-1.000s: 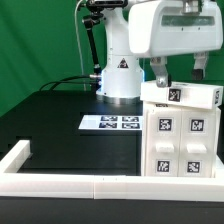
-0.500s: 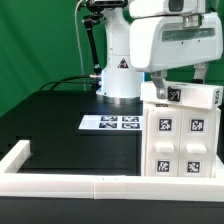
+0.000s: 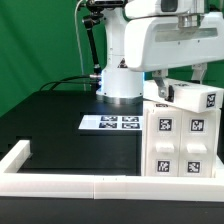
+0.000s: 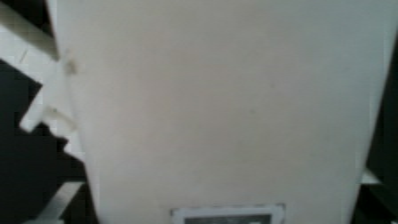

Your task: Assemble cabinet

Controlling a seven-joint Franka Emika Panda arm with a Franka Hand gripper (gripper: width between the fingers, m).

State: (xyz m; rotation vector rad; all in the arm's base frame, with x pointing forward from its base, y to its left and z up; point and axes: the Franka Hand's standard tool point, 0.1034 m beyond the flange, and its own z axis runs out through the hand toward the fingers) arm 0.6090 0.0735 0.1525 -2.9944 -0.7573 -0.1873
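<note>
Exterior view: cabinet (image 3: 183, 135) stands at the exterior view's right, against the border rail (image 3: 110, 184); black table (image 3: 60, 120) lies open beside it.
Gripper (image 3: 158, 88): low at the cabinet's top panel; closed on it, jaws still well apart.
Wrist view: white panel (image 4: 222, 110) fills the frame.

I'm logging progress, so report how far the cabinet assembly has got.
Done: the cabinet body stands upright by the border rail, tagged front showing. In hand: the top panel sits tilted on the body, with the gripper's jaws closed on it. Left: seating that panel flat. Other remaining parts can't be seen.
</note>
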